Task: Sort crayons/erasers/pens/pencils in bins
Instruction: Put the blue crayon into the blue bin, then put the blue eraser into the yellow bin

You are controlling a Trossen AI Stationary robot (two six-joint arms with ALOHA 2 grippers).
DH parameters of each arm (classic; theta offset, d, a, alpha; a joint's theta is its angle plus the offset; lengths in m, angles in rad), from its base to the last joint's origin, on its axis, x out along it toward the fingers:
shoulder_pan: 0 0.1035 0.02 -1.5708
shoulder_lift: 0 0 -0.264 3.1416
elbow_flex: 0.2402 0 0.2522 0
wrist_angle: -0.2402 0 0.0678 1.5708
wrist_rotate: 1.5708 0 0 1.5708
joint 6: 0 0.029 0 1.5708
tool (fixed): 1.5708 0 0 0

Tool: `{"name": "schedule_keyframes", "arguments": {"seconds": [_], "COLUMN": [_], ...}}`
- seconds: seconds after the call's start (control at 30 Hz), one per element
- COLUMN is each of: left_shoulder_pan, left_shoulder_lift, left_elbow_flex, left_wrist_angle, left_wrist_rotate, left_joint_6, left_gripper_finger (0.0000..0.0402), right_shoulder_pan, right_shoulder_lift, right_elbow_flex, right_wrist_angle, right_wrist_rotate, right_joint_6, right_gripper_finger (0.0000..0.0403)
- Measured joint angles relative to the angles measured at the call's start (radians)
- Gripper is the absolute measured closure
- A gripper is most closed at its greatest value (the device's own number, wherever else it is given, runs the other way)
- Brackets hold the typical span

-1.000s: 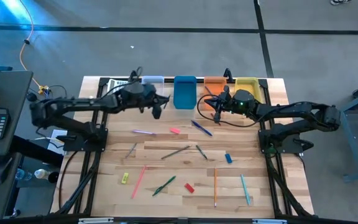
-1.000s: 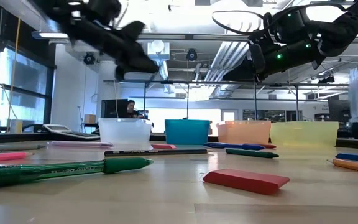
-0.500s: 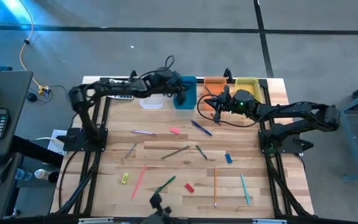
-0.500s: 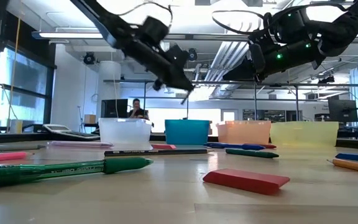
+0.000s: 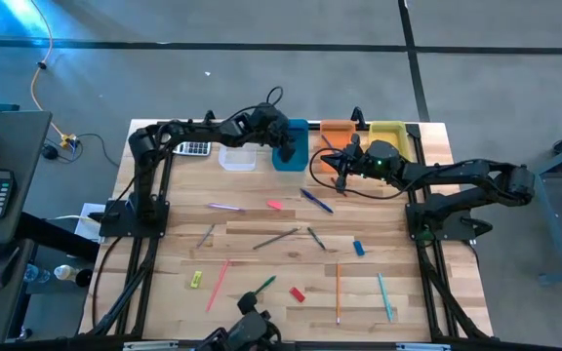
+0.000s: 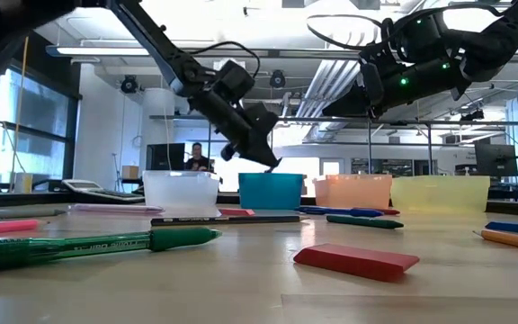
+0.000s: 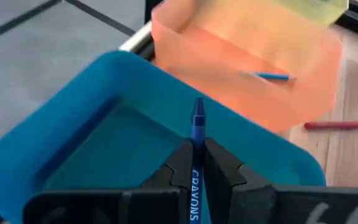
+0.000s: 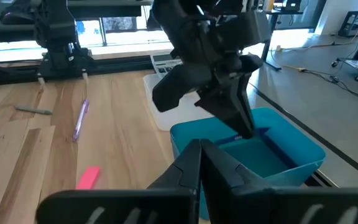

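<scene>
My left gripper [image 7: 196, 147] is shut on a blue crayon [image 7: 197, 124] and hangs over the blue bin [image 5: 291, 146], slanting down into its opening; the low view shows it [image 6: 272, 164] just above the rim. The clear bin [image 5: 238, 157], orange bin [image 5: 336, 132] and yellow bin [image 5: 388, 135] stand in the same row along the far edge. My right gripper [image 5: 320, 175] is shut on nothing and hovers in front of the orange bin. Erasers lie flat on the table: pink [image 5: 274, 205], blue [image 5: 359, 248], yellow [image 5: 196, 280], red [image 5: 298, 293]. My left gripper pinches the crayon's paper-wrapped shaft [image 7: 196, 158] between its two fingers. The crayon lies along the fingers, and its pointed tip [image 7: 197, 107] sticks out ahead of them. The fingers slant down from the table's left. The crayon is lifted clear, above the blue bin's floor.
A blue stick [image 7: 272, 76] lies in the orange bin. Several pens, pencils and crayons are scattered over the wooden table [image 5: 261, 258], among them a green pen [image 6: 97, 245] near the front. A grey calculator [image 5: 194, 148] sits left of the clear bin.
My left gripper has swung toward the table's right along the far edge, from over the clear bin to over the blue bin. It has sunk and tipped further down. It has stayed shut on the crayon.
</scene>
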Motion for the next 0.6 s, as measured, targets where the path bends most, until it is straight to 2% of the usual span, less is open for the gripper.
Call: {"name": "schedule_keyframes", "arguments": {"seconds": [0.2,0.6], "left_shoulder_pan": [-0.002,-0.001], "left_shoulder_lift": [0.007,0.007], "left_elbow_flex": [0.000,0.000], "left_wrist_angle": [-0.007,-0.026], "left_wrist_rotate": [-0.007,-0.011], "left_joint_6": [0.019,0.034], "left_gripper_finger": [0.0389,0.0350], "right_shoulder_pan": [0.000,0.000], "right_shoulder_lift": [0.000,0.000], "right_elbow_flex": [0.000,0.000], "right_wrist_angle": [0.000,-0.002], "right_wrist_rotate": [0.000,0.000], "right_joint_6": [-0.002,-0.002], "right_gripper_finger": [0.0403,0.0403]}}
